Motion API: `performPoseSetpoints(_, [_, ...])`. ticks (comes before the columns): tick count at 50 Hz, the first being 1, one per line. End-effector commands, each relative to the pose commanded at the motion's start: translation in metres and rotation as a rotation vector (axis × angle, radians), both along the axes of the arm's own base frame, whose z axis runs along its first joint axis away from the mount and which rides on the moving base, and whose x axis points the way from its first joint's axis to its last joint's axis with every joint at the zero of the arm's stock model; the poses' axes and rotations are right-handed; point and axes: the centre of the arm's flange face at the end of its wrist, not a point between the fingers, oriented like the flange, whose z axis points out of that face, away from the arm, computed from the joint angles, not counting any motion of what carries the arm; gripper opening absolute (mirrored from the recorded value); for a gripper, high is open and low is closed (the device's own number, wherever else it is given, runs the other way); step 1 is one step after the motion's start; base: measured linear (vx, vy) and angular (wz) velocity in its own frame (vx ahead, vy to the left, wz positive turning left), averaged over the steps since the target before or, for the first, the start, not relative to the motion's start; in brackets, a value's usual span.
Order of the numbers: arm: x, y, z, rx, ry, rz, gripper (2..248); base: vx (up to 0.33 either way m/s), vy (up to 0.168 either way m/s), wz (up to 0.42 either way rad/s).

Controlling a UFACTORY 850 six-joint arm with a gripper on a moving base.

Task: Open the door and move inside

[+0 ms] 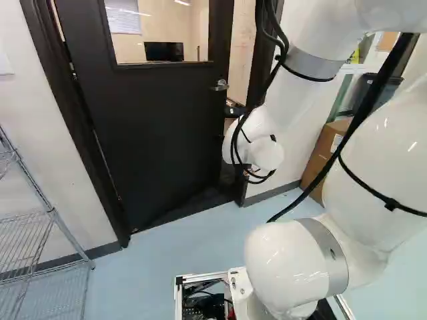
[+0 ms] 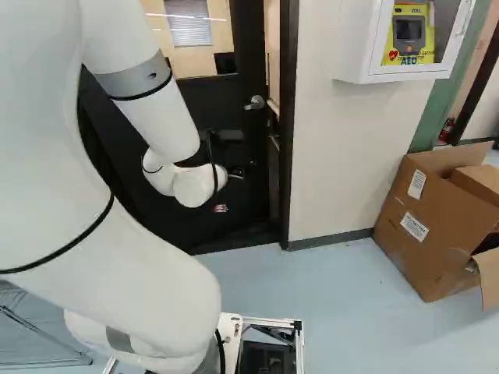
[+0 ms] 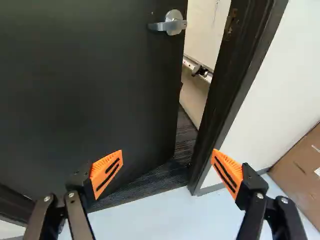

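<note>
The door (image 3: 90,90) is very dark, almost black, with a flat face; it has a window (image 1: 160,33) in its upper part, and a silver lever handle (image 3: 160,26) near its free edge; it stands partly open, its free edge inside the dark frame (image 3: 217,105), so that a narrow gap is left between them; through this gap one can see a pale wall (image 3: 201,30), and at the foot of the door there is a dark floor with fine stripes (image 3: 145,187); the jaws stand widely apart, and they have hold of nothing; the door is ahead of them, with one orange pad (image 3: 106,171) seen against its lower part, while the other pad (image 3: 227,172) is seen against the frame and the light wall beside it; the handle is also ahead, well apart from both pads; the white arm (image 2: 148,273) reaches towards the door, and in the right base view its wrist is seen lower than the handle; a brown cardboard box (image 2: 417,226) stands on the blue floor (image 2: 343,296), to the right of the frame in that view.
</note>
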Motion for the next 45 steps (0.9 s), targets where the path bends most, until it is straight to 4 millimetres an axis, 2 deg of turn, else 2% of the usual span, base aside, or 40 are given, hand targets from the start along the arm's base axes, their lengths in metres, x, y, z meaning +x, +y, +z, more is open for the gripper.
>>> performPoseSetpoints(16, [0.0,0.0,0.0,0.0,0.0,0.0,247,0.143,0.035,-0.02])
performPoseSetpoints(45, [0.0,0.0,0.0,0.0,0.0,0.0,247,0.155,0.092,-0.026])
